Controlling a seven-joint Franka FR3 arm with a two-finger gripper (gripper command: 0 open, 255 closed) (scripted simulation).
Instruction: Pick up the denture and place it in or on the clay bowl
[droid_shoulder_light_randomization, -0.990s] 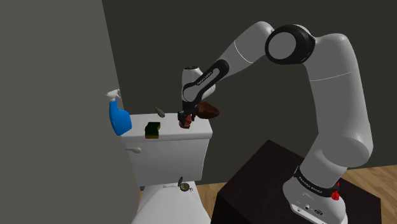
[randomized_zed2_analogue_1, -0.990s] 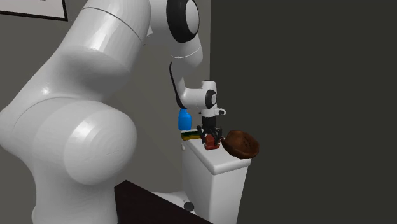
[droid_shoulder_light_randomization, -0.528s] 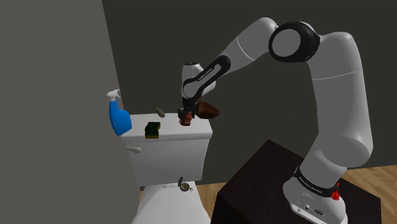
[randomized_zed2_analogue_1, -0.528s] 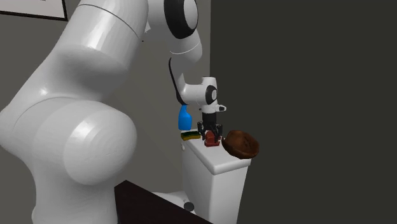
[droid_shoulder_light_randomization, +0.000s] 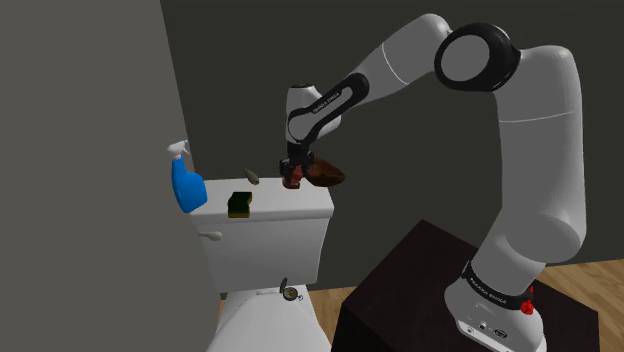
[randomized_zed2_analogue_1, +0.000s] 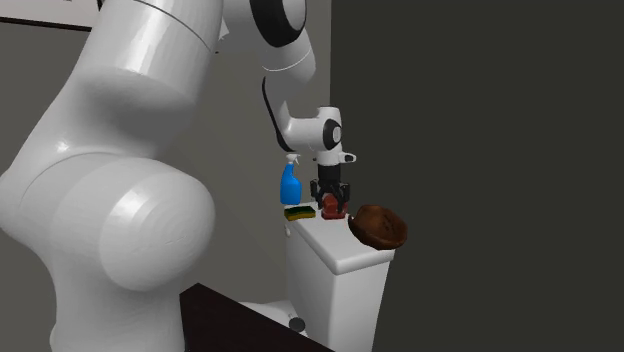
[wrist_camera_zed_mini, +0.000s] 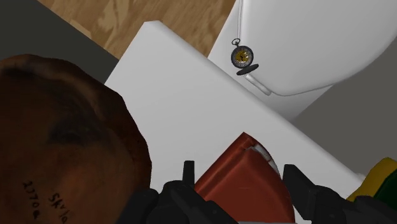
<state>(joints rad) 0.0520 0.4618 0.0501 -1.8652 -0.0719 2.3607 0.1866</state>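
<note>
Clamping the denture (wrist_camera_zed_mini: 242, 183) between its fingers, the gripper (droid_shoulder_light_randomization: 293, 174) hangs above the toilet tank lid (wrist_camera_zed_mini: 184, 83), the brown bowl (wrist_camera_zed_mini: 63, 127) just beside it. I'd worry a low carry clips the rim, shoving the bowl off the lid's edge.

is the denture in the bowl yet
Out. The gripper clasps the red denture above the toilet tank, beside the brown bowl.

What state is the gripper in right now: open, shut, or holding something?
Gripper: shut on the red denture, clasped between both fingers, next to the brown bowl.
</note>
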